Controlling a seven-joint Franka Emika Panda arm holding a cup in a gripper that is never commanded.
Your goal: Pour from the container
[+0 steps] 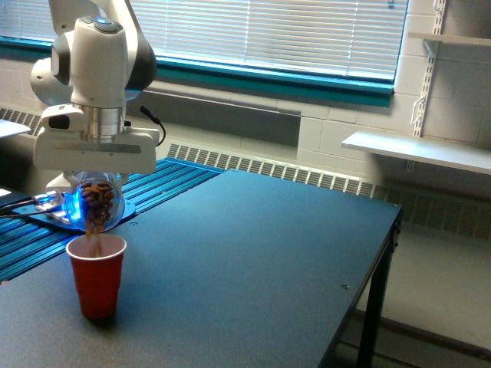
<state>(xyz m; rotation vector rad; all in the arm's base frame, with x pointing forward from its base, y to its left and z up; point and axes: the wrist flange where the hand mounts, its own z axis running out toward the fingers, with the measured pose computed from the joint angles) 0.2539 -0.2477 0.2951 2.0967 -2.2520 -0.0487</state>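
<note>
The container point(97, 203), a small clear rounded jar with brown nut-like pieces inside, is tipped mouth-down just above a red cup point(97, 277). A few brown pieces hang at the jar's mouth, right over the cup's white inside. My gripper point(96, 184) is shut on the container, its white body sitting directly above the jar. The red cup stands upright on the dark table point(253, 253) near the exterior view's left edge.
A blue ribbed surface point(153, 188) with a glowing blue device point(65, 205) lies behind the cup. The table's right edge and a leg point(372, 314) drop off toward the floor. A white wall shelf point(418, 149) is at the far right, with window blinds to its left.
</note>
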